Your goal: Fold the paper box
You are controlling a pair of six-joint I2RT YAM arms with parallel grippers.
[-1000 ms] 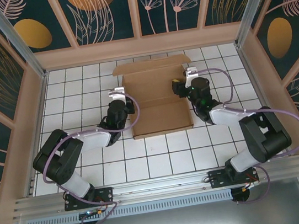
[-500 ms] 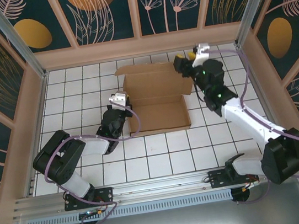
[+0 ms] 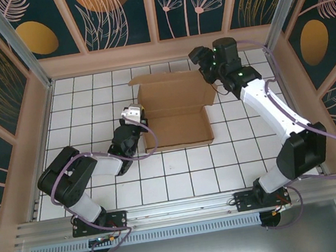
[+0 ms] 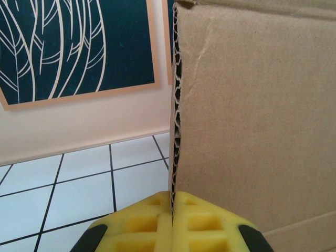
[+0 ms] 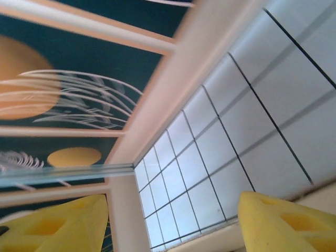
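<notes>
The paper box (image 3: 177, 128) is brown corrugated cardboard lying on the white tiles mid-table, with its left wall and back panel raised. My left gripper (image 3: 133, 114) is shut on the left edge of the back panel. In the left wrist view its yellow fingers (image 4: 205, 223) pinch the corrugated edge between them, left gripper (image 4: 173, 198), and the panel's brown face (image 4: 252, 115) rises to the right. My right gripper (image 3: 200, 57) hangs above the back right corner of the box, apart from it. Its yellow fingers (image 5: 283, 220) stand wide, right gripper (image 5: 170, 226) open with nothing between them.
Patterned enclosure walls (image 3: 151, 9) close in the back and both sides. An aluminium rail (image 3: 179, 209) runs along the near edge by the arm bases. White tiles (image 3: 187, 173) lie bare in front of the box.
My right arm left the box's right side and swung up and back to above the box's back right corner. The back panel now stands raised. The left gripper kept its grip on the back panel's left edge.
</notes>
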